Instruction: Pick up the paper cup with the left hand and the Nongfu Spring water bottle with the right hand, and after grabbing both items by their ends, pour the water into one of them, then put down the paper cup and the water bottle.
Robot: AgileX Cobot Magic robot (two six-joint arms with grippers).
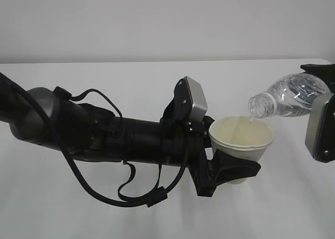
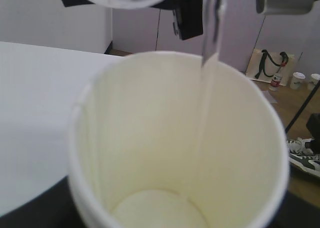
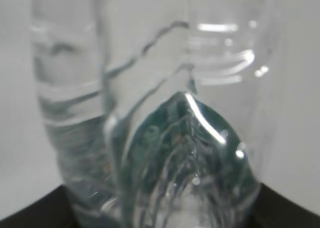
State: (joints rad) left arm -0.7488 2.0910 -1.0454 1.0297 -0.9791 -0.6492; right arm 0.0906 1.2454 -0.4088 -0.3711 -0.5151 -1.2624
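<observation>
Left claw (image 1: 226, 171) is clamped around the lower part of the paper cup (image 1: 242, 139), holding it upright above the white tabletop (image 1: 157, 87), with the black arm (image 1: 104, 137) stretching in from the left and a silver-grey box (image 1: 194, 100) sitting just above the wrist. Right claw (image 1: 327, 92) comes in at the right edge of the exterior view and grips the water bottle (image 1: 288, 97) by its far end; its fingertips are mostly out of sight there, though the right wrist view shows the clear ribbed body filling the frame with the dark claw at its foot. That bottle is tipped nearly level, its open neck just over the cup's rim. A thin stream of water (image 2: 210, 43) falls from the neck down the cup's pale inner wall, seen plainly in the left wrist view, and a shallow pool lies at the bottom.
</observation>
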